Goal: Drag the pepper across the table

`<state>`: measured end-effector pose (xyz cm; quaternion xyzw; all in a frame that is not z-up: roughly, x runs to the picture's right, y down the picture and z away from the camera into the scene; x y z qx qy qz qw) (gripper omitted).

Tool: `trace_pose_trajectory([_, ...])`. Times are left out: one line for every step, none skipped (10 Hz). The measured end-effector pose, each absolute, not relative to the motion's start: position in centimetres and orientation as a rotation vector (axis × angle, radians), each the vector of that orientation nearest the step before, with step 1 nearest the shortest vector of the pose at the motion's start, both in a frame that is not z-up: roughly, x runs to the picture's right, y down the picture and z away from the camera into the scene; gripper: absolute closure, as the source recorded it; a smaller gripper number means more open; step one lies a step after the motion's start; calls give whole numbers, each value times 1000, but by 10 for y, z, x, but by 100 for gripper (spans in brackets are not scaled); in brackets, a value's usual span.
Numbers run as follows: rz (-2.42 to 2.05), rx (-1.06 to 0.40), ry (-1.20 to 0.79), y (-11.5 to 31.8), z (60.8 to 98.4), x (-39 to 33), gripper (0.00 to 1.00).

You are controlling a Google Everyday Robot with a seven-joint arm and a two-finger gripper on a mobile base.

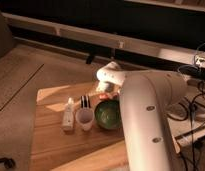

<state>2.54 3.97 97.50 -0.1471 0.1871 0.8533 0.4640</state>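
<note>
At the far edge of the table [51,145], gripper [104,88] hung just above the pepper [112,95], jaws spread wide, pinching nothing. Pepper lay just behind the green bowl [108,114], long axis roughly left-right. Probably only a short drop needed.

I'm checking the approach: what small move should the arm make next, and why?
Probably lower the pincer a little onto the pepper. It hovers near the far edge of the table, seemingly just above the pepper, which lies behind the green bowl and does not look gripped yet.
</note>
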Motion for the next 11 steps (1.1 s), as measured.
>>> trace_pose_trajectory([2100, -364, 466, 43, 977, 25, 45])
trace_pose_trajectory([2106, -363, 469, 43, 978, 25, 55])
trace_pose_trajectory([2107, -360, 468, 42, 980, 26, 66])
trace_pose_trajectory([2104, -353, 464, 40, 981, 26, 78])
trace_pose_trajectory([2103, -347, 461, 37, 982, 26, 87])
trace_pose_trajectory([2097, -342, 457, 35, 984, 26, 96])
trace_pose_trajectory([2088, -341, 451, 33, 985, 26, 100])
trace_pose_trajectory([2079, -342, 446, 31, 988, 25, 100])
trace_pose_trajectory([2070, -344, 442, 30, 990, 24, 100])
trace_pose_trajectory([2061, -351, 439, 30, 993, 24, 100])
trace_pose_trajectory([2051, -357, 436, 30, 996, 21, 100])
